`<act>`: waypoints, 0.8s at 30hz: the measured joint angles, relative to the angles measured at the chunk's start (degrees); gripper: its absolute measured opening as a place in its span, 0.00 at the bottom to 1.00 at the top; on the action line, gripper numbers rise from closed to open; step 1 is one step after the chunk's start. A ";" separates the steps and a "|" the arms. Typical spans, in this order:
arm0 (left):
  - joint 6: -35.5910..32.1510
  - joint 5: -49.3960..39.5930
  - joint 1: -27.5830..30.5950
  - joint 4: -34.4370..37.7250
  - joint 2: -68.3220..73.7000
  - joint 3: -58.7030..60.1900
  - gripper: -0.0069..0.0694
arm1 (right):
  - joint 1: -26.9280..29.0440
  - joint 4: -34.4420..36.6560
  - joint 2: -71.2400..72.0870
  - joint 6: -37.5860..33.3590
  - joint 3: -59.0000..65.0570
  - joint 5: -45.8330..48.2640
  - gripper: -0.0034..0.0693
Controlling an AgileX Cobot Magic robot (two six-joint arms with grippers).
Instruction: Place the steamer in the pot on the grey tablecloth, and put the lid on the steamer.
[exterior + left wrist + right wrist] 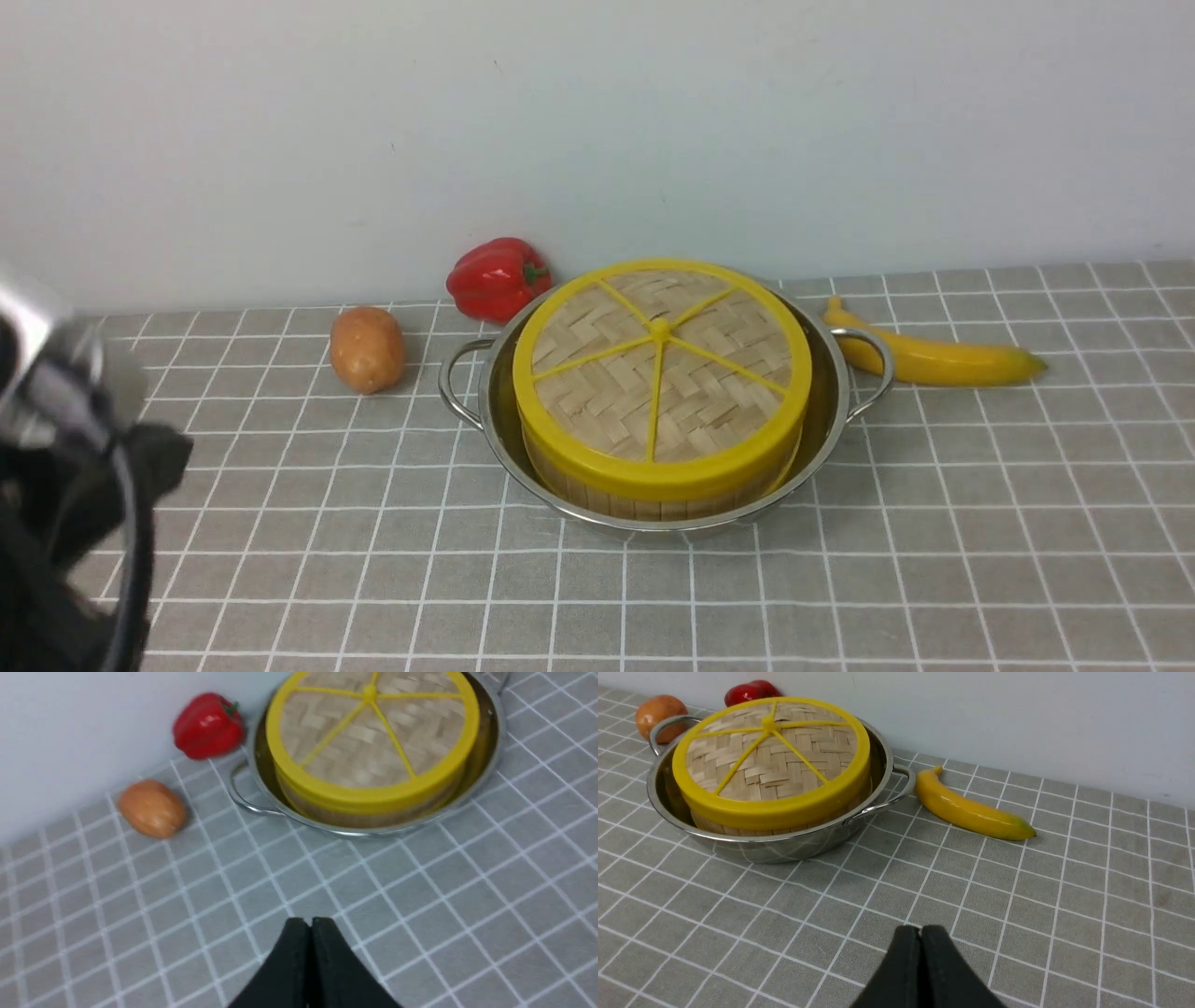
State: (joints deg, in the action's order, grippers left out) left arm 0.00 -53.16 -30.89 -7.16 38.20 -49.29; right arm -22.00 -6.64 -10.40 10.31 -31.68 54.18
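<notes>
**Pot, steamer and lid: stack assembled, both jaws empty**

My left jaws (311,924) and right jaws (920,931) are closed on nothing, apart from the stack. The lid (597,411) caps the steamer (644,509), which sits inside the pot (822,448) on the grey tablecloth (373,560). The pot's handles point left and right. Judgement: task looks complete; no reach toward the stack needed. Cannot tell which arm is nearer.

- front cam: sitting between arms, looking forward and down at pot (717,525), wall (597,140) behind
- left wrist cam: peering down, tilted, near the pot, catching potato (152,808)
- right wrist cam: facing wall obliquely, viewing lower, catching banana (971,809)
- all three: sharing pot, lid (597,397), red bell pepper (499,280)
</notes>
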 joint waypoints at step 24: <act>-3.83 9.78 1.84 6.71 -15.28 14.69 0.09 | 0.00 12.97 0.00 1.64 0.00 0.17 0.09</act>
State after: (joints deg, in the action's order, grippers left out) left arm -3.83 -43.38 -29.05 -0.44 22.92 -34.60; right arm -22.00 6.33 -10.40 11.94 -31.68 54.34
